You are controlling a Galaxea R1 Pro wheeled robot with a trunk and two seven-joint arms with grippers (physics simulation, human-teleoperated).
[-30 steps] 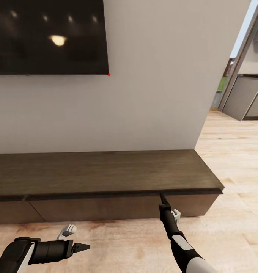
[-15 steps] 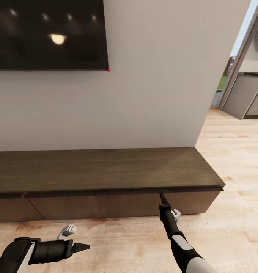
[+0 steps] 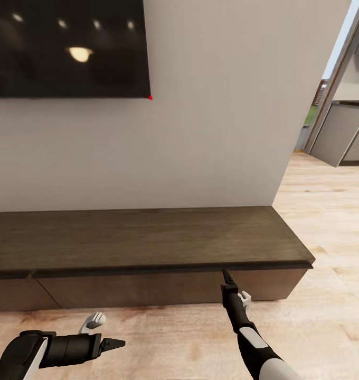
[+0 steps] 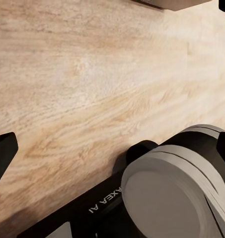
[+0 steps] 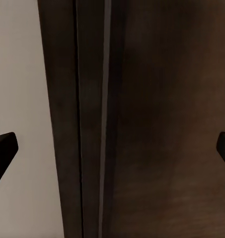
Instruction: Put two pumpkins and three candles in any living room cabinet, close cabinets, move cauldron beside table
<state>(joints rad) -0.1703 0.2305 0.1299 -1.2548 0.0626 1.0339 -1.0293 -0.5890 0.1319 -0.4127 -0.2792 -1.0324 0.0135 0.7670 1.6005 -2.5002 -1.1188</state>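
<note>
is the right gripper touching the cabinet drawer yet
Cannot tell. In the head view the right gripper tip meets the cabinet front edge, but no gap or contact shows plainly; the right wrist view shows spread fingertips before dark wood.

the whole head view shifted over the last second, so the camera moved rather than the room. the screen [image 3: 68, 47] on the wall sat higher in the picture than a second before, its lower edge climbing toward the top. the cabinet [image 3: 142, 237] also rose slightly, then its right corner drifted a touch outward and down in the final half second.
</note>
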